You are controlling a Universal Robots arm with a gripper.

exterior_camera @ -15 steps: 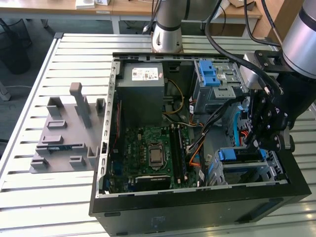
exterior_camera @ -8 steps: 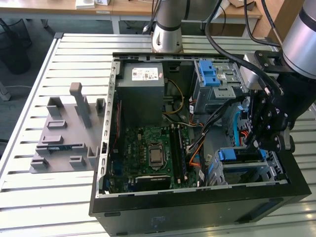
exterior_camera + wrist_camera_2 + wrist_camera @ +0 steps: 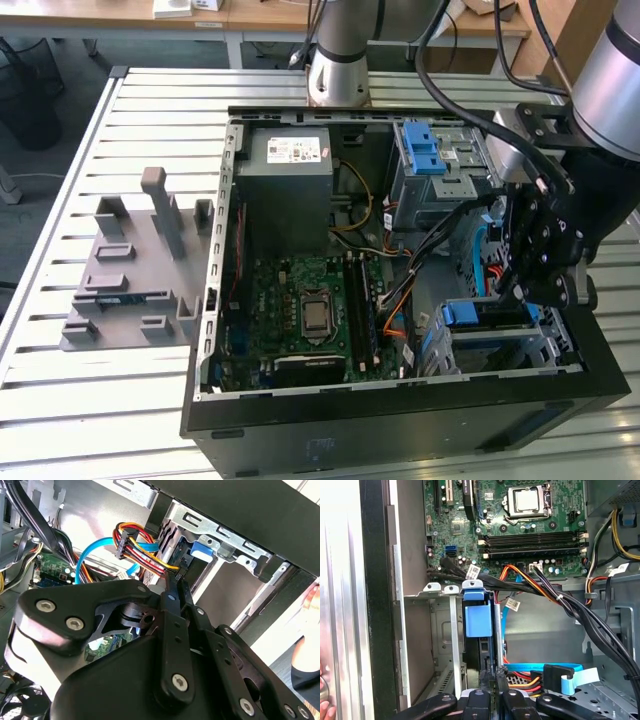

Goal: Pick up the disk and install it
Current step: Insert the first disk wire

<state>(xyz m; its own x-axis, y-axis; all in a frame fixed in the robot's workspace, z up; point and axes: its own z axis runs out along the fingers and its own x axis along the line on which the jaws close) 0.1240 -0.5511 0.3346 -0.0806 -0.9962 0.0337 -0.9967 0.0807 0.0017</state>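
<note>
The disk [image 3: 478, 314] sits edge-up in the lower drive bay [image 3: 545, 352] at the case's front corner, on the exterior view's right. Its blue end bracket [image 3: 477, 617] shows between the bay's metal rails in both wrist views [image 3: 202, 550]. My gripper [image 3: 515, 290] hangs right over that bay. Its black fingers are shut together, and their tips [image 3: 491, 676] rest against the disk's dark edge just behind the bracket. The tips [image 3: 176, 579] hold nothing between them. The bay walls hide most of the disk's body.
The open case [image 3: 300, 425] holds the motherboard [image 3: 310, 310], a grey power supply [image 3: 290, 190] and an upper cage with a blue latch [image 3: 425, 150]. Coloured cables [image 3: 540, 587] and a blue data cable [image 3: 570, 672] run beside the bay. A grey fixture [image 3: 130, 275] lies outside. A hand [image 3: 309, 600] is at the case's edge.
</note>
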